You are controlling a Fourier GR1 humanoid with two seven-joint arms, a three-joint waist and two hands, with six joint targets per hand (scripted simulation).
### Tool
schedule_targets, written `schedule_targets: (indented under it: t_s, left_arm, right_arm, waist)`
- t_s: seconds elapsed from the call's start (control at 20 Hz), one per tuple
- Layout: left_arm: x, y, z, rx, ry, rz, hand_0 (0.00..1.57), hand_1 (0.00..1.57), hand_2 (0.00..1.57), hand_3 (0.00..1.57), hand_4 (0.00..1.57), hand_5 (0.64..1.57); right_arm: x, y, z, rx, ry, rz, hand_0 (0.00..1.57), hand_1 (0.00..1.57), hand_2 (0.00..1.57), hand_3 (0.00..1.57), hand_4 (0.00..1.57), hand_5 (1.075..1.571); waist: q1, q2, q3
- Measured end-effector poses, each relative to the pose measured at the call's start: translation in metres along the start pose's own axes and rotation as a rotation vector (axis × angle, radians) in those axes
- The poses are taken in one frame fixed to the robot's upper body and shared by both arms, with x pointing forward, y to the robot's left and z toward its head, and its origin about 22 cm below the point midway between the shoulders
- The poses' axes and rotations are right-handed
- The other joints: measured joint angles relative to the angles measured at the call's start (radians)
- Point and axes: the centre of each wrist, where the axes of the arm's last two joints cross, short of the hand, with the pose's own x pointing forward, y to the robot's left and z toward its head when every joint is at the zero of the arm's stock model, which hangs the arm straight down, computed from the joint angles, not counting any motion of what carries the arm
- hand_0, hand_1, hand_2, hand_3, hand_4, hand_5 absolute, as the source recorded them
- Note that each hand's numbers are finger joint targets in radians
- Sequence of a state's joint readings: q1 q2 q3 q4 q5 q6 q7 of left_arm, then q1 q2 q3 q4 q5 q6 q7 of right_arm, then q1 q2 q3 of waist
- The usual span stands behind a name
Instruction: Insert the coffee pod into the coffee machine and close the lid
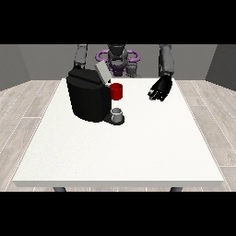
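Observation:
The black coffee machine (88, 97) stands on the white table (120, 152) left of centre. Its grey lid (102, 72) is tilted up and open. A red round holder (116, 91) juts from the machine's right side under the lid. A small grey pod-like cup (118, 114) stands upright by the machine's dark base, below the red holder. The hand at the view's right (160, 88) hovers over the far right part of the table, well apart from the machine, with its fingers relaxed and nothing in them. The arm at the view's left (80, 56) runs down behind the machine, which hides its hand.
The table's front edge (120, 183) runs near the bottom of the view. The robot's torso (118, 60) is behind the machine at the far edge. Wooden floor surrounds the table.

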State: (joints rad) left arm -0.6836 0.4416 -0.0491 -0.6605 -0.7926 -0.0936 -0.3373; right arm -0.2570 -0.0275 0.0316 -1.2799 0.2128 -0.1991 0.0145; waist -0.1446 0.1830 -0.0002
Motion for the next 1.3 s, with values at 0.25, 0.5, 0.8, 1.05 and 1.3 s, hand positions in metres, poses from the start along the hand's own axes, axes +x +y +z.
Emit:
schedule_targets:
  t_s: [0.25,0.5,0.8,1.05,1.3]
  left_arm:
    - [0.024,0.015,-0.016,-0.033,-0.028,0.057,1.38,1.38,1.38,1.33,0.49,1.571]
    - [0.049,0.03,-0.029,-0.08,-0.064,0.068,1.42,1.42,1.4,1.34,0.56,1.571]
    - [0.07,0.034,-0.038,-0.101,-0.079,0.08,1.4,1.4,1.4,1.34,0.6,1.571]
    - [0.098,0.075,-0.048,-0.07,-0.108,0.08,0.98,0.98,1.2,1.37,0.51,1.571]
    - [0.117,0.106,-0.053,-0.033,-0.106,0.126,1.2,1.2,1.24,1.26,0.49,1.571]
  right_arm:
    - [-0.012,-0.005,-0.003,-0.003,0.036,0.005,0.0,0.0,0.0,0.0,0.0,1.571]
    - [-0.023,-0.005,0.001,0.008,0.068,0.004,0.0,0.0,0.0,0.0,0.0,1.571]
    - [-0.025,-0.001,0.006,0.015,0.057,-0.026,0.0,0.0,0.0,0.0,0.0,1.571]
    - [-0.019,-0.006,-0.002,0.0,0.026,-0.027,0.0,0.0,0.0,0.0,0.0,1.571]
    - [-0.006,-0.014,-0.011,-0.004,0.006,-0.033,0.0,0.0,0.0,0.0,0.0,1.571]
  waist:
    - [0.013,-0.042,0.0004]
    - [0.018,-0.096,0.0003]
    - [0.003,-0.125,0.0003]
    - [-0.014,-0.122,0.0004]
    - [-0.046,-0.107,0.0004]
